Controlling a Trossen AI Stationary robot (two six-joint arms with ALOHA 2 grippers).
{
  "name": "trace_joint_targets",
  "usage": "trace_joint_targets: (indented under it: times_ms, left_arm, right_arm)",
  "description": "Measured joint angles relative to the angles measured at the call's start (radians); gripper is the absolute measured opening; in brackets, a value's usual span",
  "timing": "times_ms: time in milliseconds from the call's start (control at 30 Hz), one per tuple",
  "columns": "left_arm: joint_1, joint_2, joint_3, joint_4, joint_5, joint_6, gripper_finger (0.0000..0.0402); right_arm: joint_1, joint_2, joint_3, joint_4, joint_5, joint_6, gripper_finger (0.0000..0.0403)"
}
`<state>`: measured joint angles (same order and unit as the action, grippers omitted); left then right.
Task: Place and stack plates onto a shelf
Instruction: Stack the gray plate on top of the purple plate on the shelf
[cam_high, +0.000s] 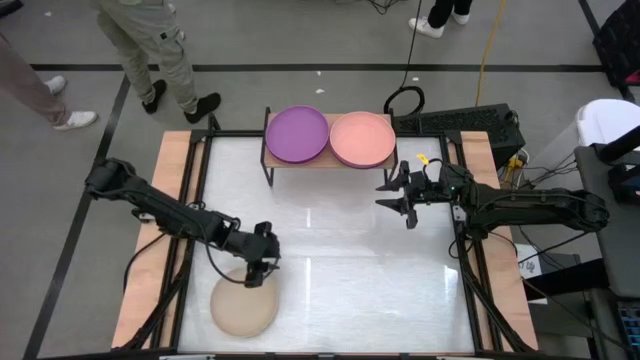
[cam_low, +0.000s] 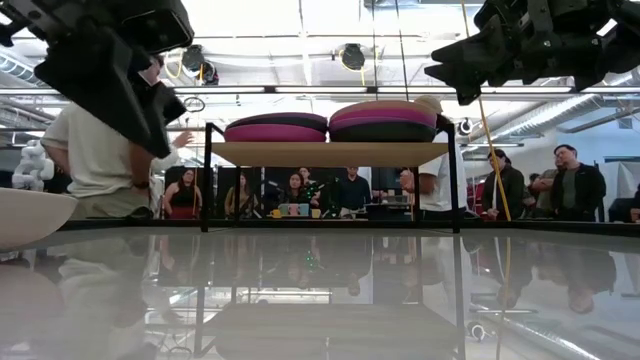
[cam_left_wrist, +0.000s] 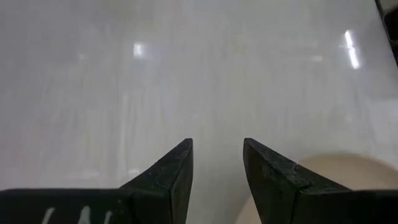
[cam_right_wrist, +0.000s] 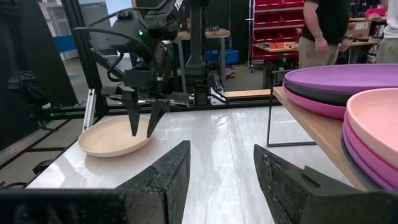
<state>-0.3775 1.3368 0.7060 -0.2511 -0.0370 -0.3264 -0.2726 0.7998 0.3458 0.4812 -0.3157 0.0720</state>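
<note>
Below, only the beige plate (cam_left_wrist: 348, 180)'s edge shows past my left pincer (cam_left_wrist: 217, 165), narrowly parted and empty above its rim; my right pincer (cam_high: 403, 200) hovers parted beside the shelf (cam_high: 330, 162)'s stacks

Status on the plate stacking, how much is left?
Mostly done: two stacks sit on the light wood shelf, one topped by a round purple plate, the other by a salmon pink plate. In hand: nothing gripped; the open left gripper hovers at the beige plate on the table. Left: shelve that one. Right gripper waits, open.
</note>
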Motion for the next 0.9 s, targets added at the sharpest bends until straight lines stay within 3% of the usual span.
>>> trace_joint_targets:
  times_ms: [433,733,900]
  left_arm:
    - [0.003,0.132,0.030,-0.154,0.235,-0.072,0.0145]
    - [-0.002,0.132,0.031,-0.327,0.235,-0.061,0.0140]
    - [0.004,0.132,0.031,-0.330,0.223,-0.061,0.0085]
  right_arm:
    - [0.000,0.000,0.001,-0.023,0.000,-0.011,0.0157]
    - [0.000,0.000,0.000,-0.023,0.000,-0.009,0.0157]
    - [0.000,0.000,0.000,-0.023,0.000,-0.007,0.0157]
